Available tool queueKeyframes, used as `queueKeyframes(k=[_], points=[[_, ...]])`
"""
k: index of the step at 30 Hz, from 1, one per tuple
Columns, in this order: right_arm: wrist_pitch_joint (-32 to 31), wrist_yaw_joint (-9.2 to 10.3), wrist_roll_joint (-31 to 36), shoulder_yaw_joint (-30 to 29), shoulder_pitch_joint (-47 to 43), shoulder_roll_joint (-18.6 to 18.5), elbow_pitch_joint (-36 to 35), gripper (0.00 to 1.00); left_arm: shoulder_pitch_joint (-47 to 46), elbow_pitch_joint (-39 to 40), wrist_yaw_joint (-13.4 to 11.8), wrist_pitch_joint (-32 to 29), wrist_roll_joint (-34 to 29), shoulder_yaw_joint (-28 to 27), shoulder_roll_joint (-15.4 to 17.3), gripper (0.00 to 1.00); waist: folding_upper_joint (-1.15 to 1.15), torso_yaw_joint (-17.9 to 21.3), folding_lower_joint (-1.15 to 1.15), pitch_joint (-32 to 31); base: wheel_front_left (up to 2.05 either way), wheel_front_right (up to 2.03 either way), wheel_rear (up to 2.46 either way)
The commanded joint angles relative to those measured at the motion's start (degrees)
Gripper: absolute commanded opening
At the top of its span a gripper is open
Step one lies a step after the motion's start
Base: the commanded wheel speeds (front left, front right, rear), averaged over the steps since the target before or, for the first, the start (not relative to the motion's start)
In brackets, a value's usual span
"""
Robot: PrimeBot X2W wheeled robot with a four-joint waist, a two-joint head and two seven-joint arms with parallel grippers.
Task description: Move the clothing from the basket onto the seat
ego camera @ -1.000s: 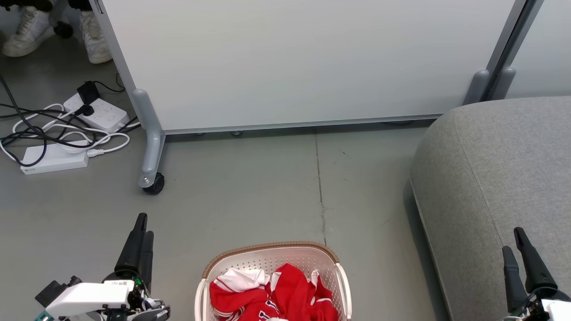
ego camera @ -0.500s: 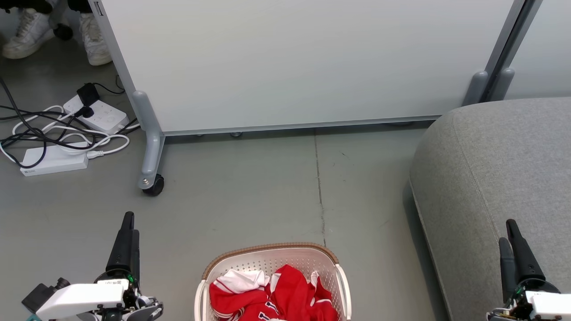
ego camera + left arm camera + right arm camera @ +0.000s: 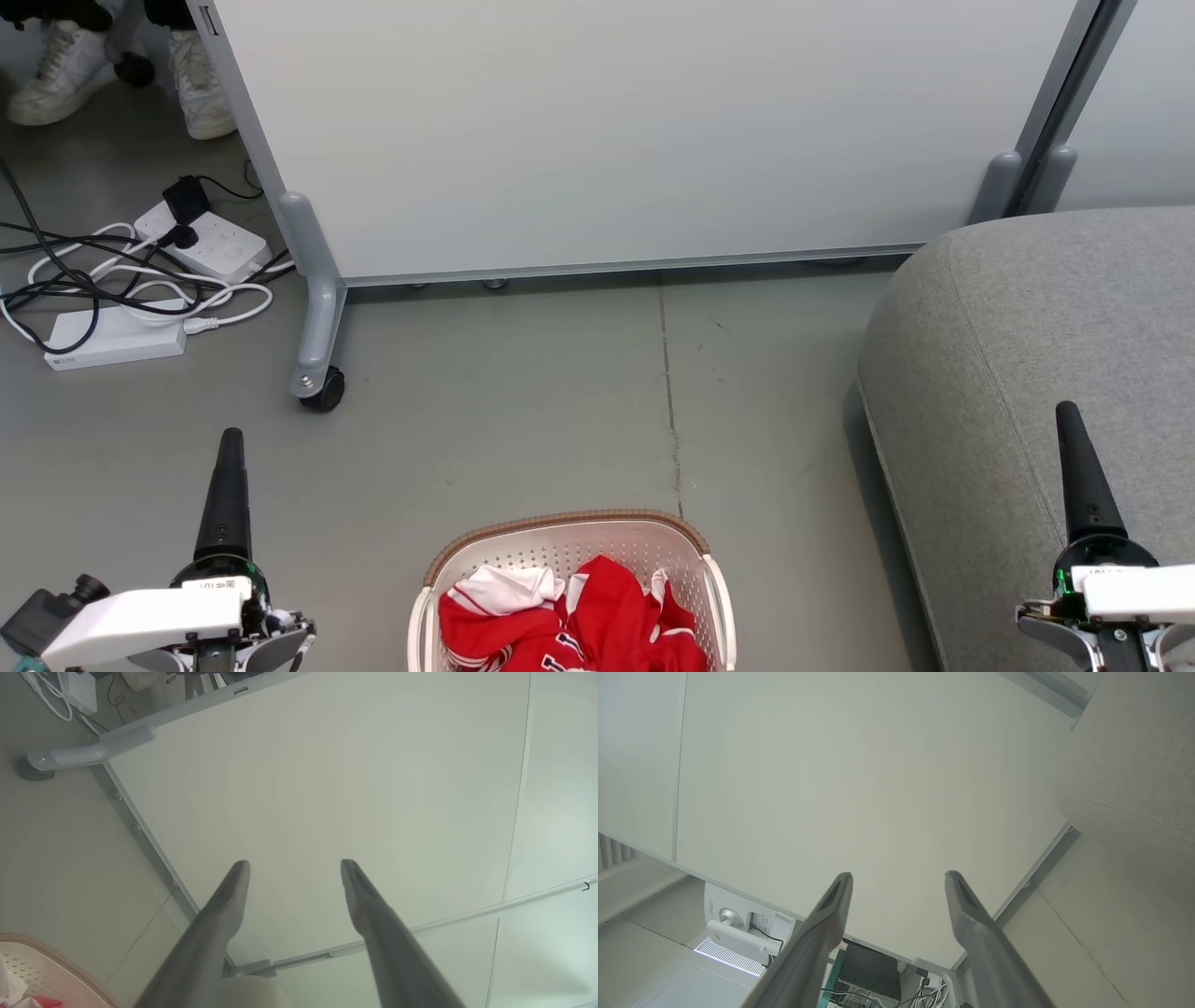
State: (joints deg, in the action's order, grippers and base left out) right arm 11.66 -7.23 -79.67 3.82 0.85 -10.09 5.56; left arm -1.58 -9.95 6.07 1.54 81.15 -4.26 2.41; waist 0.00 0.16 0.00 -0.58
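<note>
**Head view.**
- Basket [image 3: 560,520] at near centre on the floor [image 3: 523,401]. Cream plastic, walls peppered with small round holes, brown woven-look band round the curved rim.
- Clothing [image 3: 583,611] lies inside it: soft red jersey, crumpled, with white striped trim and a white fold at left. Dark block letters edged in white show at the near edge.
- Seat [image 3: 1046,327] at right, apart from the basket. Grey coarse-weave upholstery, rounded corner, one stitched seam running far to near. Nothing lies on it.
- Floor is smooth grey-green with a thin straight joint line.
- Partition panel [image 3: 635,131] across the far side: flat, pale, matt, on a grey metal leg with a black caster [image 3: 325,386].
- Far left: two white power strips [image 3: 117,336] among looped black and white cables, and a person's pale shoes [image 3: 56,61].
- Left tool [image 3: 230,448] at near left, above the floor. Right tool [image 3: 1069,429] at near right, over the seat. Both are seen edge-on as one dark tapered spike.

**Left wrist view.**
- Two long dark fingers [image 3: 224,914], narrowing to tips, stand well apart with nothing between them.
- Panel face lies beyond. The woven rim and perforated wall show at the lower left corner, with a scrap of white and red cloth.

**Right wrist view.**
- Fingers [image 3: 971,914] are likewise spread and empty.
- Panel ahead. The seat's rounded, seamed fabric edge bulges in at the upper right.
</note>
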Motion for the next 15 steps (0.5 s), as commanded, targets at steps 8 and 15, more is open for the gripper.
queueKeyframes(k=[8, 15], points=[[0.85, -0.24, 16.43, 1.62, 3.66, -1.70, -3.17, 1.00, -1.67, 3.77, 0.59, 2.24, -7.88, -2.95, 0.38, 1.00, 0.00, 0.02, 0.00, -0.05, 0.00, 0.00, 0.00], [1.18, -0.26, 28.29, 2.86, 4.53, -0.90, -4.24, 1.00, -1.26, 6.23, 0.67, 3.59, -15.16, -2.33, 0.40, 1.00, 0.00, 0.12, 0.00, -0.19, 0.00, 0.00, 0.00]])
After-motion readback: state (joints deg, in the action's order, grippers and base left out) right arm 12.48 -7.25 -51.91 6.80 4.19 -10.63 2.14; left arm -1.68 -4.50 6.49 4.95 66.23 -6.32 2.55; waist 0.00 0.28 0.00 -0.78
